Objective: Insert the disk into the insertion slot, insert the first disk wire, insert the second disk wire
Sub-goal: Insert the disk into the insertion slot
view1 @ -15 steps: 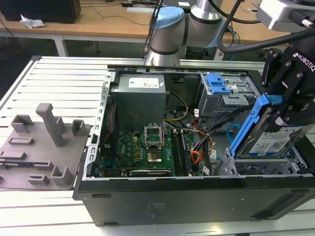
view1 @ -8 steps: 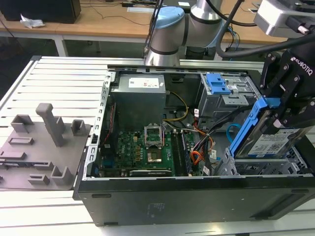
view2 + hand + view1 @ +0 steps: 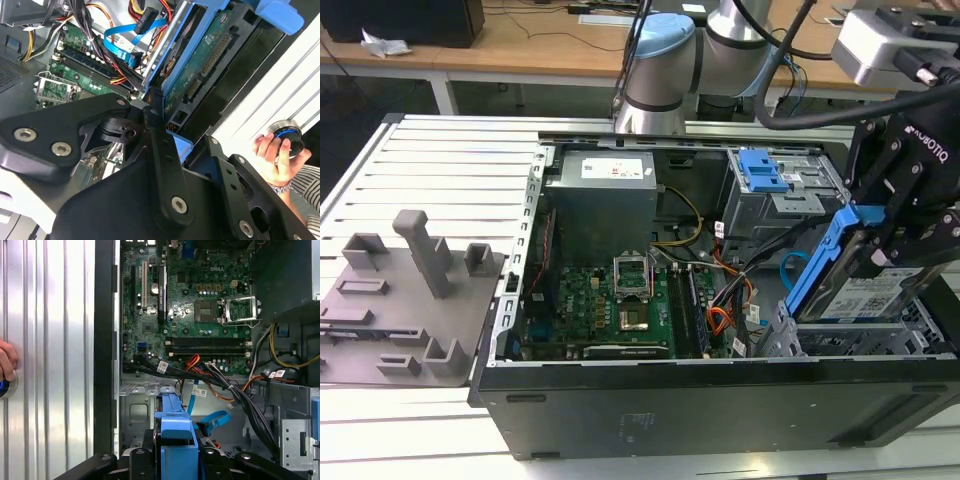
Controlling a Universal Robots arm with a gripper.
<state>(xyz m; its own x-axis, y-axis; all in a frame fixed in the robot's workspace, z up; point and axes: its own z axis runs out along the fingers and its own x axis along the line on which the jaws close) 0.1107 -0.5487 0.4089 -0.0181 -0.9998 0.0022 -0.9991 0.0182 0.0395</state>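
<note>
Since not yet seated, noted gripper (image 3: 880,258) clamped on disk (image 3: 868,296), tilted over slot (image 3: 782,338). Recommend levelling, squaring to walls, lowering slowly clear of blue wire (image 3: 788,268).

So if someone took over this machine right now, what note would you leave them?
Gripper: shut on the disk, held tilted above the insertion slot at the exterior view's right.
Second disk wire: loose inside the case, not plugged into the disk.
Done: disk in grip over the slot.
Left: disk not seated; neither wire in.
A person's hand rests on a round knob outside the case.
</note>
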